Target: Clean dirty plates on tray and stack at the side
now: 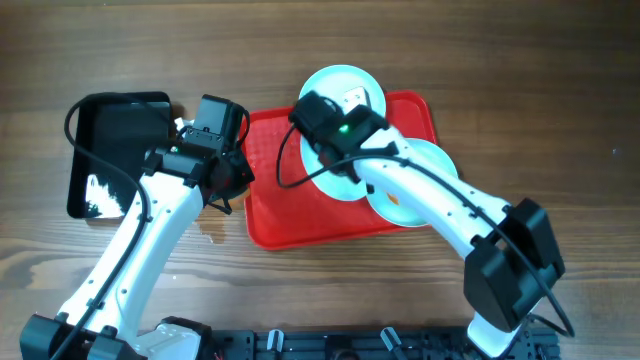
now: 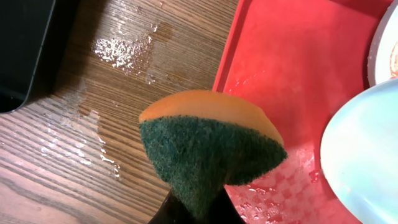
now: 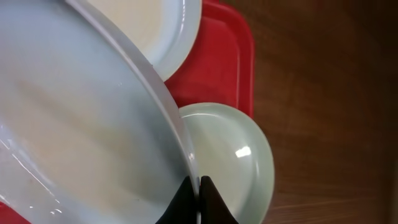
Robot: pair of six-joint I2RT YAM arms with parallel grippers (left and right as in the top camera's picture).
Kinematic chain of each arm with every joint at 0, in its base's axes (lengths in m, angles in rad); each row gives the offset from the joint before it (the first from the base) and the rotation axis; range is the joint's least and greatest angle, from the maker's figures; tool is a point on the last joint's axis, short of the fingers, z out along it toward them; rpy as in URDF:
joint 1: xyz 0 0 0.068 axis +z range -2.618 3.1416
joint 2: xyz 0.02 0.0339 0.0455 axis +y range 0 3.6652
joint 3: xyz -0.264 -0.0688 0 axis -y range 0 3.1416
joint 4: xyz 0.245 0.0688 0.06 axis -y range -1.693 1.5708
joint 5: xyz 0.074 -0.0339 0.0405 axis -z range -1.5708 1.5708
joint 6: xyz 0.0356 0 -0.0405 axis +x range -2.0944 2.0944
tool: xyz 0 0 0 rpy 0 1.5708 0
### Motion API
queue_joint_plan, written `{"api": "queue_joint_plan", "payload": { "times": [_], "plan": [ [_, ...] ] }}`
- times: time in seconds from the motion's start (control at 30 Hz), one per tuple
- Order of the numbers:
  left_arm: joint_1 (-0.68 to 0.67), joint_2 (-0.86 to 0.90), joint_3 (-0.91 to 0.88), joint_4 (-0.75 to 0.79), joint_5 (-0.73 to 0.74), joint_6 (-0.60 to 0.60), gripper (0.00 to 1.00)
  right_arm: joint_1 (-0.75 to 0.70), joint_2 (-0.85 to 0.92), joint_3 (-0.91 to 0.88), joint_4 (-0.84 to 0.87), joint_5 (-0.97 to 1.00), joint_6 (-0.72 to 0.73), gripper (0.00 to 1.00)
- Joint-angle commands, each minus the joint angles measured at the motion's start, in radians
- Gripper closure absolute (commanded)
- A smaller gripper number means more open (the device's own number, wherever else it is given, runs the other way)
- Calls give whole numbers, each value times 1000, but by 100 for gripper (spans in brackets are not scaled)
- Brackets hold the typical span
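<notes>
My right gripper (image 1: 340, 140) (image 3: 199, 190) is shut on the rim of a pale plate (image 1: 335, 178) (image 3: 74, 124) and holds it tilted over the red tray (image 1: 290, 215) (image 3: 214, 62). A second plate (image 1: 335, 82) (image 3: 155, 31) lies at the tray's far edge and shows an orange smear (image 2: 393, 59). A third plate (image 1: 432, 158) (image 3: 233, 155) lies at the tray's right side, partly under my right arm. My left gripper (image 1: 230, 178) (image 2: 199, 208) is shut on an orange and green sponge (image 2: 208, 146) above the tray's left rim (image 2: 227, 62), apart from the held plate (image 2: 367, 155).
A glossy black tray (image 1: 110, 150) (image 2: 25, 50) stands on the wooden table to the left. Water drops lie on the wood (image 2: 124, 50) between it and the red tray. The red tray's floor is wet (image 2: 273, 193).
</notes>
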Motion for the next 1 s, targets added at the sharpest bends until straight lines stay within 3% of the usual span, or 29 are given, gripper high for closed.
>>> {"api": "queue_joint_plan", "payload": {
  "times": [0.0, 0.43, 0.97],
  "plan": [
    [5, -11, 18, 7, 13, 2, 96, 55, -34, 21, -22, 198, 26, 96],
    [5, -11, 17, 6, 13, 2, 96, 170, -34, 21, -50, 352, 112, 96],
    [5, -6, 13, 1, 13, 2, 96, 172, -35, 21, -66, 497, 62, 96]
  ]
}}
